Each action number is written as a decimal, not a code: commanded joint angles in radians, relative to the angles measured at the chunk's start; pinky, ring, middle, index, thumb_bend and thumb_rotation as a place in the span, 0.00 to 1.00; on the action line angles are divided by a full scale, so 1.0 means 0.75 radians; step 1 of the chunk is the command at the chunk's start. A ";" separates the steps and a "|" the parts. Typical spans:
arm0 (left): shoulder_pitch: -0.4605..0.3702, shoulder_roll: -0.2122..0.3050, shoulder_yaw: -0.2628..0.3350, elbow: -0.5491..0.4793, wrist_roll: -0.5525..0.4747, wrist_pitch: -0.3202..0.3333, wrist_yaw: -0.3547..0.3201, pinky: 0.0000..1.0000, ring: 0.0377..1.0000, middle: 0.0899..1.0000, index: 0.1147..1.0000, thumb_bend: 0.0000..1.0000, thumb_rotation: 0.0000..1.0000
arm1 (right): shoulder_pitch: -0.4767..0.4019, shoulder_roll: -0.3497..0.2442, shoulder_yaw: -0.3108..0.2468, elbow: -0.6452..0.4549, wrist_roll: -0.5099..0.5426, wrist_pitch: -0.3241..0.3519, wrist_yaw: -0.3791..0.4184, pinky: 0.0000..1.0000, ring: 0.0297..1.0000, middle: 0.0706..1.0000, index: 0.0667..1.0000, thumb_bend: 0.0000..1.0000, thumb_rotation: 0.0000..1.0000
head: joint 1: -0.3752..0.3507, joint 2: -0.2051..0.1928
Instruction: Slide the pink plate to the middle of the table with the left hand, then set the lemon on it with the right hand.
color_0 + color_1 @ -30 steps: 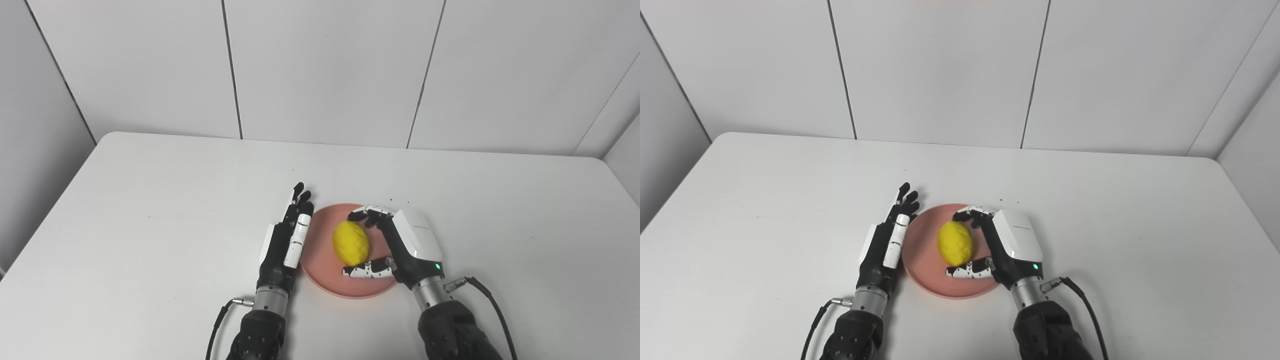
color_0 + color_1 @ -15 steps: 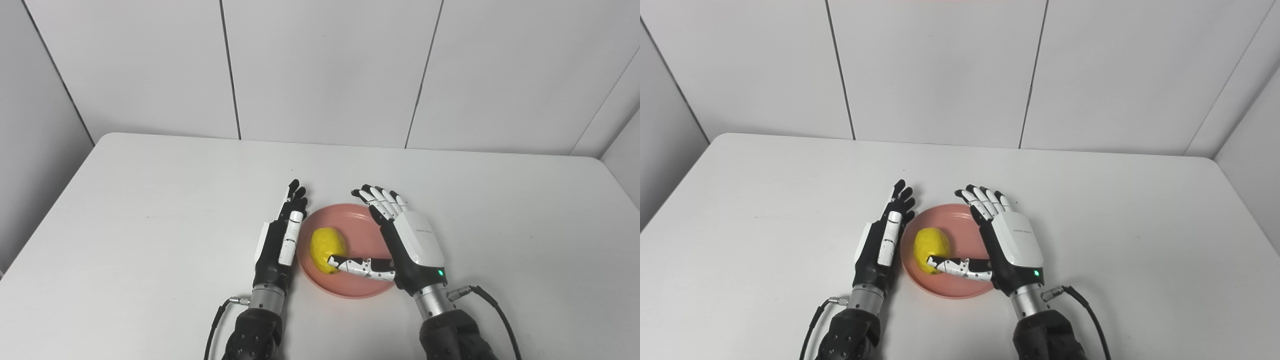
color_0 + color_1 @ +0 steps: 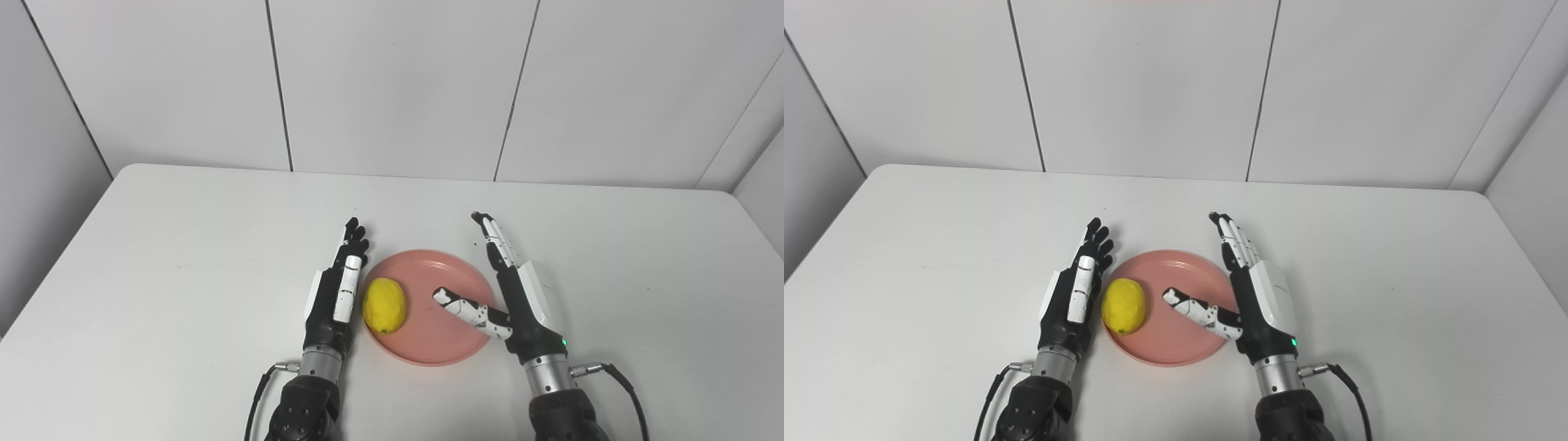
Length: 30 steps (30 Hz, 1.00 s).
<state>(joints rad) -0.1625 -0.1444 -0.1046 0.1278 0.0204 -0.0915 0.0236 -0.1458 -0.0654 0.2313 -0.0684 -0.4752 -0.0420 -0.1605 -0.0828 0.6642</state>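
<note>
Since a second ago, the lemon has rolled from the middle of the pink plate to its left rim, and the right hand has let go of it and opened. Now the lemon lies on the plate's left edge, just beside, perhaps touching, the left hand, which stands edge-up on the white table with fingers straight and close together, holding nothing. On the plate's right side the right hand is spread, fingers pointing away from the robot, thumb reaching over the plate, holding nothing. The plate sits near the table's middle.
</note>
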 commanded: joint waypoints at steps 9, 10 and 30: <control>0.016 0.061 0.033 0.041 -0.021 -0.031 -0.020 0.98 0.98 0.99 0.99 0.63 1.00 | -0.008 0.065 -0.134 0.055 0.375 -0.088 0.070 1.00 1.00 1.00 0.99 0.75 1.00 | -0.013 -0.008; 0.016 0.063 0.035 0.041 -0.025 -0.030 -0.022 0.99 0.98 0.99 1.00 0.63 1.00 | -0.006 0.069 -0.142 0.059 0.401 -0.091 0.079 1.00 1.00 1.00 0.99 0.76 1.00 | -0.017 -0.008; 0.022 0.084 0.042 0.035 -0.033 -0.022 -0.041 1.00 0.99 1.00 1.00 0.64 1.00 | 0.013 0.114 -0.211 0.093 0.683 -0.048 0.225 1.00 1.00 1.00 1.00 0.83 1.00 | -0.030 -0.014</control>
<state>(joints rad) -0.1682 -0.1105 -0.0841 0.1262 -0.0039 -0.0920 0.0060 -0.1157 0.0087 0.0783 0.0195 0.0178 -0.0549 -0.0094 -0.1058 0.6550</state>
